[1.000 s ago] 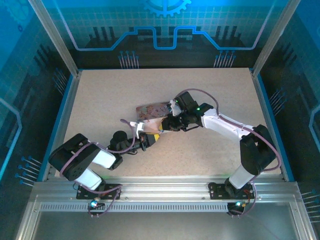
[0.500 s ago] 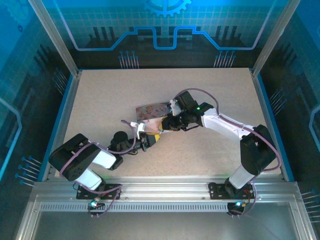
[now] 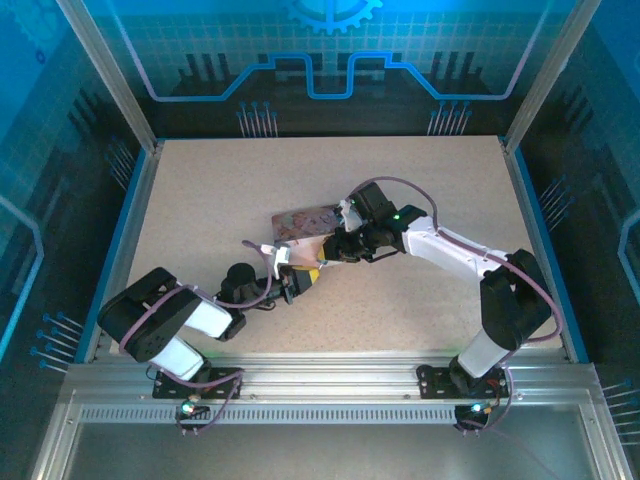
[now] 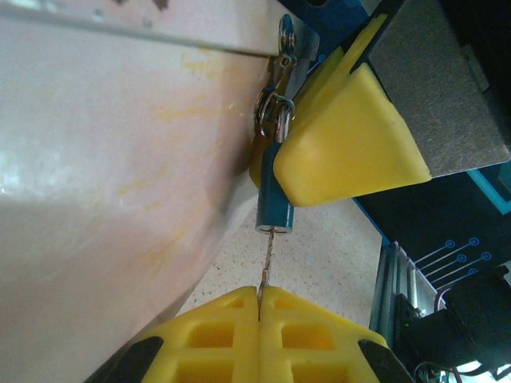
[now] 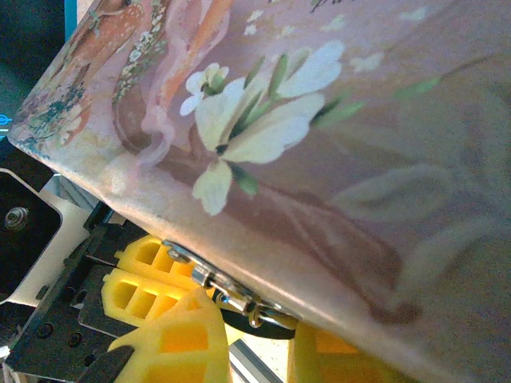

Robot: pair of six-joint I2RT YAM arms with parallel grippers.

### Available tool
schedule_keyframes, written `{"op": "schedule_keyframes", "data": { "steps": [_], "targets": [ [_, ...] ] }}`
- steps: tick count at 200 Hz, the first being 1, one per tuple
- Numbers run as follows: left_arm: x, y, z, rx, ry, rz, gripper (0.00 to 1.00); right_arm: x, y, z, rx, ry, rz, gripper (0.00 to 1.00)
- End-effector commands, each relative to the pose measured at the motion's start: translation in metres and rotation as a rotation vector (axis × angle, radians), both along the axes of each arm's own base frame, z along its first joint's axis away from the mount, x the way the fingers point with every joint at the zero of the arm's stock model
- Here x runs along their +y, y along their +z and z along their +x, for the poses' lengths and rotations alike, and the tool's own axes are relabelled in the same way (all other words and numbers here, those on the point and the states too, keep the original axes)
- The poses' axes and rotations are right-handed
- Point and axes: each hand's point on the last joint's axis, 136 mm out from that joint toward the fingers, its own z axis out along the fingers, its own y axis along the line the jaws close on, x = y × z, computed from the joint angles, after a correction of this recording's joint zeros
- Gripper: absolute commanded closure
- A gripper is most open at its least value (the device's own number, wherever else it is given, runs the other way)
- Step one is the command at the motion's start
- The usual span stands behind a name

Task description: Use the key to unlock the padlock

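Padlock (image 4: 274,203): small bluish barrel, hanging from the hasp of the pink tin (image 5: 335,144), keyhole end down.
Key (image 4: 264,275): thin grey sliver, its tip at the keyhole (depth not visible).
Left pincer (image 4: 259,307): clenched on the key.
Right pincer (image 5: 247,343): apparently grasping the padlock.
Advice: hold the key in line with the barrel and turn gently.

Saw tin (image 3: 303,222) at middle of table (image 3: 200,190), left gripper (image 3: 303,274) just in front of it, right gripper (image 3: 332,250) at its front right corner. Noted padlock (image 4: 274,206) beside tin's wall, between right fingers (image 4: 343,152); key (image 4: 266,259) touching padlock's end, pinched in left gripper's tips.
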Motion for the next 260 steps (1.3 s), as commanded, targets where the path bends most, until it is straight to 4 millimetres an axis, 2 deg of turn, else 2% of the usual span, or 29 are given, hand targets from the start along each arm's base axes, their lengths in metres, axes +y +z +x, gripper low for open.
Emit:
{"op": "schedule_keyframes", "data": {
  "steps": [1, 127, 260],
  "targets": [
    [-0.003, 0.014, -0.004, -0.073, -0.016, -0.024, 1.00, 0.015, 0.028, -0.006, -0.031, 0.079, 0.100, 1.00],
    [0.004, -0.006, -0.008, 0.002, 0.008, 0.004, 1.00, 0.012, 0.029, -0.005, -0.045, 0.063, 0.092, 1.00],
    [0.005, 0.009, -0.001, -0.026, 0.038, -0.015, 1.00, 0.013, 0.028, -0.007, -0.038, 0.075, 0.102, 1.00]
  ]
}}
